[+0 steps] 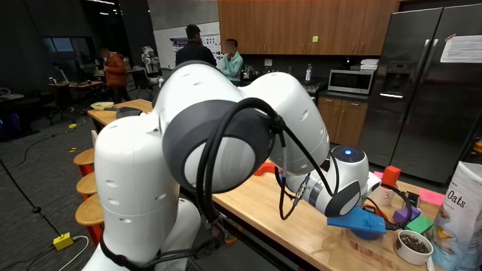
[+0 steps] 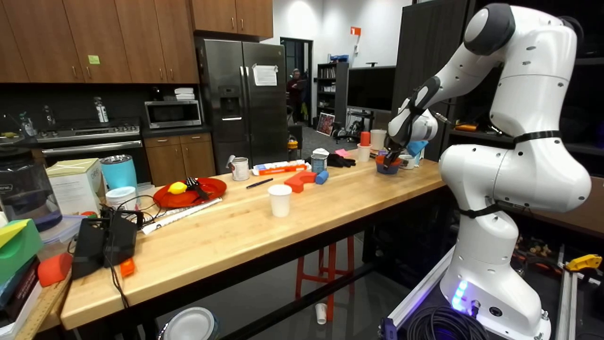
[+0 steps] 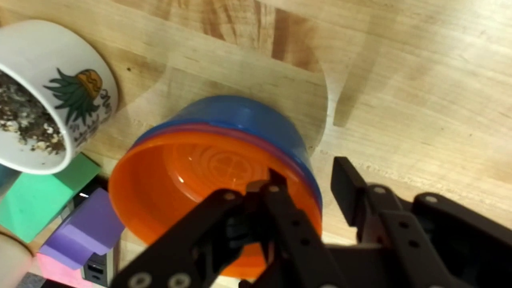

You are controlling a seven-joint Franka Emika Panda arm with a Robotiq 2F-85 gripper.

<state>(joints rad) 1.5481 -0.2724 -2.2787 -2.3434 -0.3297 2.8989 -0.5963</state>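
An orange bowl is sitting nested in a blue bowl on the wooden table. The gripper is straddling both rims with its jaws partly open and closing: one finger is extending into the orange bowl, the other is standing outside the blue bowl. The inner finger is possibly touching the bowl wall; blur and overlap are making this hard to confirm.

The wrist view is exposing the bowl interior and both fingers. In an exterior view, a blue panel is screening the gripper and leaving only the lower part of the blue bowl clear.

A white bowl with a pineapple print is standing just beside, holding dark grainy material; a green block and a purple block are lying near. In an exterior view, a bag of oats is standing next to the white bowl. Farther along the table, a white cup and a red plate are resting well apart from the bowls.
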